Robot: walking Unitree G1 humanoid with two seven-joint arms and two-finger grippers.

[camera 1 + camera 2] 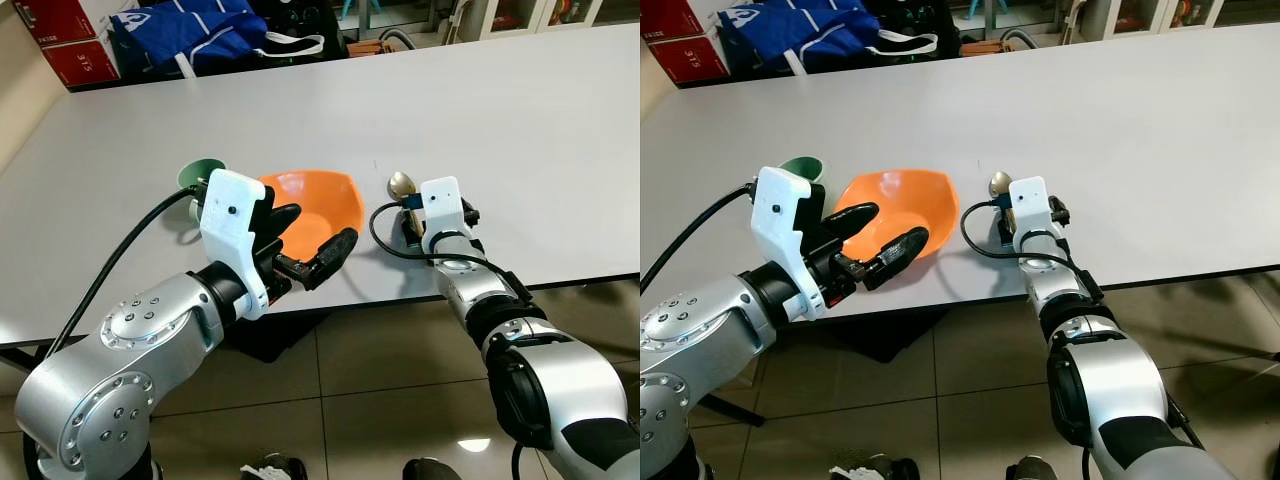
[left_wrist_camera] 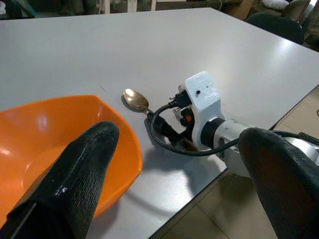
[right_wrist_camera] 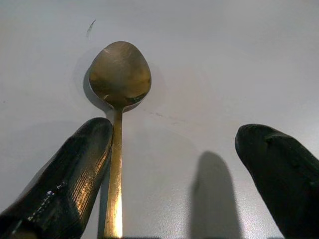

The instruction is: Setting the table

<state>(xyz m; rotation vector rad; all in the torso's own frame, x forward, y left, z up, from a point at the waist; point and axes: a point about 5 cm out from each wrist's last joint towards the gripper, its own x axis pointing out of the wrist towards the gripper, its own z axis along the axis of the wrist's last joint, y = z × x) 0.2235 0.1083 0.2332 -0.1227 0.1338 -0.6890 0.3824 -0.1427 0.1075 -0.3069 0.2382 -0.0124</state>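
An orange bowl (image 1: 315,205) sits near the front edge of the grey table (image 1: 500,120). My left gripper (image 1: 308,238) is open, its two black fingers (image 2: 75,184) spread over the bowl's near rim with nothing held. A gold spoon (image 3: 119,74) lies flat on the table right of the bowl, its bowl end pointing away from me. My right gripper (image 3: 169,189) is open and low over the spoon's handle, which runs close beside one finger (image 3: 65,184). A green cup (image 1: 200,172) stands just behind my left wrist, partly hidden.
A blue bag (image 1: 190,35) and red boxes (image 1: 65,40) lie beyond the table's far left corner. The table's front edge (image 1: 560,282) runs just under both wrists, with tiled floor (image 1: 380,400) below. Much bare tabletop lies behind and to the right.
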